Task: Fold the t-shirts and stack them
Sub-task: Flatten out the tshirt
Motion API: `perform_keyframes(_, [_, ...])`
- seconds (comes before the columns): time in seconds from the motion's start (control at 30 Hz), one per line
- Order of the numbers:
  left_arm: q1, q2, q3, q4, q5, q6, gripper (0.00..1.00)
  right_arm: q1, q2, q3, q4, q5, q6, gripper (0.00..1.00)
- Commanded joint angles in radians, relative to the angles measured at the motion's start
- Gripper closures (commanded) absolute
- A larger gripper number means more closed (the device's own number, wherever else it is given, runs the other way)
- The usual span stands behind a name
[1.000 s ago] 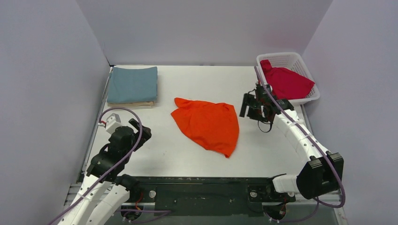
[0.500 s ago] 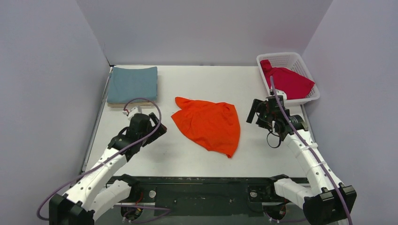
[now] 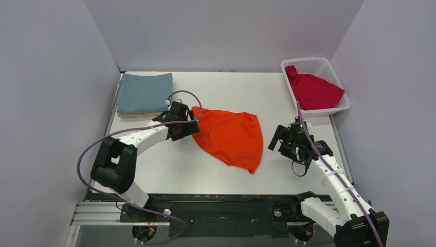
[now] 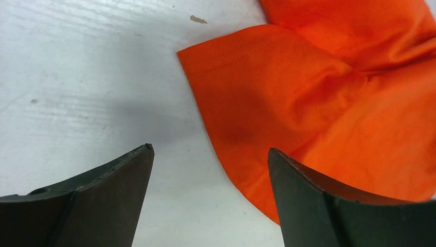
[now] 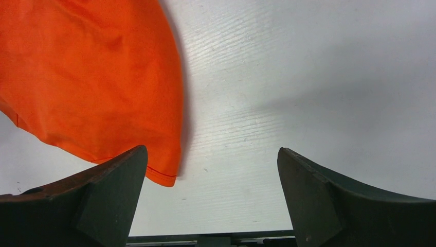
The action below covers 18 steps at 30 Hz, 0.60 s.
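Observation:
A bright orange t-shirt [image 3: 230, 136] lies crumpled in the middle of the table; it also shows in the left wrist view [image 4: 319, 98] and the right wrist view [image 5: 92, 77]. My left gripper [image 3: 189, 127] is open at the shirt's left edge, its jaws straddling that edge [image 4: 210, 154]. My right gripper [image 3: 275, 141] is open and empty just right of the shirt, near its lower corner [image 5: 212, 154]. A folded teal-blue t-shirt [image 3: 145, 92] lies on a folded beige one [image 3: 134, 115] at the back left. A crimson red t-shirt [image 3: 314, 90] sits in the basket.
A white lattice basket [image 3: 329, 68] stands at the back right corner. Grey walls close in the table on three sides. The black rail [image 3: 221, 206] with the arm bases runs along the near edge.
My left arm has swung from the near left up and right to the orange shirt's left edge. My right gripper has drawn back toward the near edge, staying open.

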Motion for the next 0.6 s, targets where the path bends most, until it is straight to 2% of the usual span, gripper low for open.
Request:
perform_keyframes(0.0, [0.006,0.129,0.086,0.055,0.059,0.075,0.10,0.000,-0.013,-0.021,0.025,0.005,0.025,0.08])
perform_keyframes(0.17, [0.004,0.256,0.168,0.031,0.072,0.092,0.21,0.000,0.011,-0.028,0.051,-0.014,0.028,0.09])
perform_keyframes(0.3, [-0.005,0.314,0.176,0.051,0.088,0.089,0.41,0.000,0.041,-0.032,0.078,-0.017,0.027,0.10])
perform_keyframes(0.37, [-0.010,0.325,0.169,0.078,0.095,0.086,0.65,-0.001,0.065,-0.028,0.091,-0.018,0.030,0.11])
perform_keyframes(0.4, [-0.011,0.330,0.168,0.081,0.091,0.080,0.91,-0.001,0.082,-0.025,0.102,-0.023,0.030,0.11])
perform_keyframes(0.43, [-0.011,0.333,0.169,0.086,0.090,0.077,0.97,-0.001,0.092,-0.021,0.106,-0.026,0.032,0.12])
perform_keyframes(0.47, [-0.011,0.332,0.170,0.086,0.082,0.078,1.00,-0.001,0.109,-0.017,0.112,-0.031,0.032,0.12])
perform_keyframes(0.57, [-0.013,0.253,0.144,0.070,0.035,0.078,1.00,0.000,0.139,0.012,0.108,-0.031,0.019,0.13])
